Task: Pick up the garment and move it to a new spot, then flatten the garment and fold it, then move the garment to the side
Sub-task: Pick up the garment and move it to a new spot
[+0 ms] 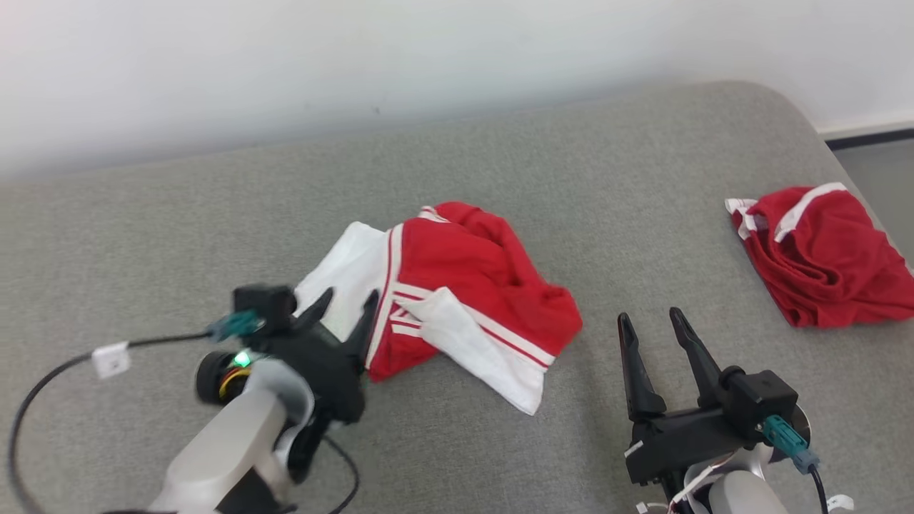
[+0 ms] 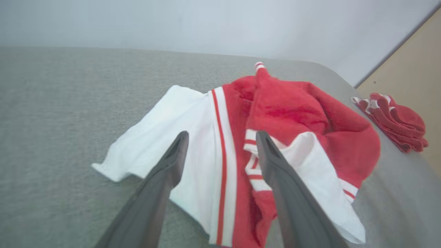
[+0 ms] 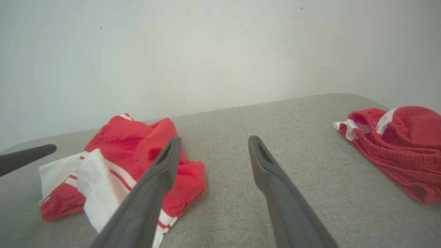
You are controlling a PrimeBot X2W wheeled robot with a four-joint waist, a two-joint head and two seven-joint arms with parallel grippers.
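A red and white garment (image 1: pixel 457 285) lies crumpled in the middle of the grey cushioned surface (image 1: pixel 571 178). My left gripper (image 1: pixel 350 303) stands open at the garment's left white edge, with nothing between its fingers. In the left wrist view the garment (image 2: pixel 286 113) spreads out just beyond that open gripper (image 2: pixel 222 137). My right gripper (image 1: pixel 650 318) is open over bare cushion to the right of the garment, holding nothing. The right wrist view has the garment (image 3: pixel 137 148) at the left behind the open right gripper (image 3: pixel 213 141).
A second red garment (image 1: pixel 821 250) with white trim lies bunched near the surface's right edge. A pale wall runs behind the cushion. A cable with a white tag (image 1: pixel 111 357) trails from my left wrist. Floor (image 1: pixel 882 171) lies past the right edge.
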